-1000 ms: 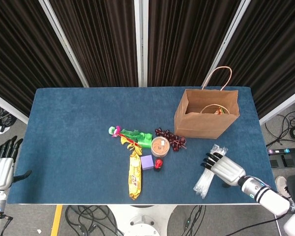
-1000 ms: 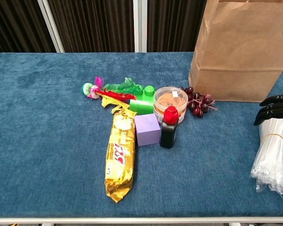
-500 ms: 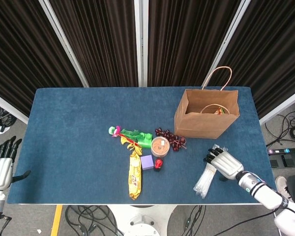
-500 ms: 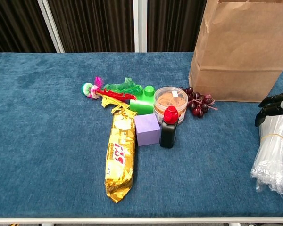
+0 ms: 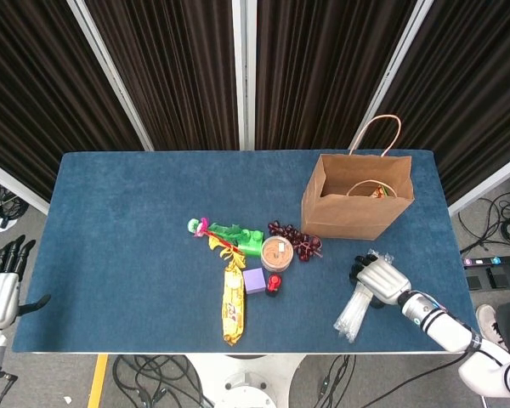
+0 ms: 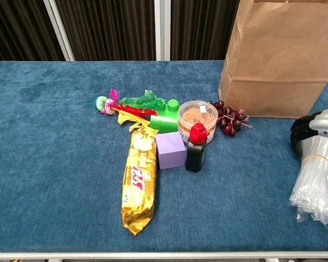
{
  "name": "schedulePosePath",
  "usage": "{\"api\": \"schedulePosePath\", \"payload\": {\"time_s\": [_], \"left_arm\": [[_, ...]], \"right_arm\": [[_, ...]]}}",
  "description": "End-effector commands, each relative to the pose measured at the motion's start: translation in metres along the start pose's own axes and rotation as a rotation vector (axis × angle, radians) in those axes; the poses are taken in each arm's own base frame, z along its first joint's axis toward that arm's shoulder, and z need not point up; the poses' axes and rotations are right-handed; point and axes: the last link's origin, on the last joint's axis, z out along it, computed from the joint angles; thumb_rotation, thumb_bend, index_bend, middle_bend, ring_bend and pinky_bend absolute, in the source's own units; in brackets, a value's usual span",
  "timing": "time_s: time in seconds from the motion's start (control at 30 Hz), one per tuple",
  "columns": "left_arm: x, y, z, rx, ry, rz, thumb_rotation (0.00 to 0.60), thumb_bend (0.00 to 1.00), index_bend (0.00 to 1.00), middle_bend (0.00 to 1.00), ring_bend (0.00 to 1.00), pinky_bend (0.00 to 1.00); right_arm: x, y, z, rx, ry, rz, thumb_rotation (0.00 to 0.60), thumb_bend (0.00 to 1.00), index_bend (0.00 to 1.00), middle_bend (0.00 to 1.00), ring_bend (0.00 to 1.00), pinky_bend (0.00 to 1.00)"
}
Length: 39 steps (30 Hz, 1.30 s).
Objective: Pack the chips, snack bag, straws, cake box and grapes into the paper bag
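The clear, crinkly straws [image 6: 315, 177] lie banded on the napped blue table [image 5: 127, 221]. The right hand [image 5: 379, 276] curls over their upper end, grasping them; the left hand [image 5: 0, 285] hangs released, fingers apart, off the table.

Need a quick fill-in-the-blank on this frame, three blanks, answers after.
1. The right hand rests on the bundle of ____.
2. The grapes lie between the round tub and the paper ____.
3. The purple cube stands beside a small bottle with a ____ cap.

Answers: straws; bag; red
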Motion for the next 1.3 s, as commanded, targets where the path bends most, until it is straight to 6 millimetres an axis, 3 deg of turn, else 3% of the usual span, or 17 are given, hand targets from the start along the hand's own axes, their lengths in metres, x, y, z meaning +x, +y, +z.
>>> {"api": "schedulePosePath", "payload": {"time_s": [0.03,0.23,0.4,0.5,0.83,1.3], "left_arm": [[0.000,0.000,0.000,0.002,-0.001,-0.004,0.600,0.09,0.05,0.01,0.00,0.12],[-0.002,-0.001,-0.001,0.007,-0.005,-0.017,0.600,0.09,0.05,0.01,0.00,0.12],[0.000,0.000,-0.001,0.005,0.001,-0.024,0.600,0.09,0.05,0.01,0.00,0.12],[0.001,0.002,-0.001,-0.002,0.003,-0.026,0.600,0.09,0.05,0.01,0.00,0.12],[-0.001,0.010,0.000,-0.021,-0.003,-0.035,0.600,0.09,0.05,0.01,0.00,0.12],[0.000,0.018,0.003,-0.057,-0.005,-0.030,0.600,0.09,0.05,0.01,0.00,0.12]], "right_arm": [[0.002,0.000,0.001,-0.006,0.012,-0.004,0.600,0.08,0.53,0.34,0.21,0.30],[0.004,0.001,0.001,-0.027,0.006,0.008,0.600,0.17,0.69,0.46,0.35,0.44],[0.022,-0.001,0.000,-0.020,0.052,-0.002,0.600,0.20,0.71,0.48,0.36,0.45],[0.048,0.000,-0.003,-0.020,0.119,-0.001,0.600,0.20,0.71,0.48,0.36,0.45],[0.179,-0.010,-0.004,-0.036,0.440,0.069,0.600,0.20,0.72,0.48,0.37,0.47],[0.283,-0.077,0.028,0.052,0.717,0.166,0.600,0.20,0.72,0.49,0.38,0.49]]}}
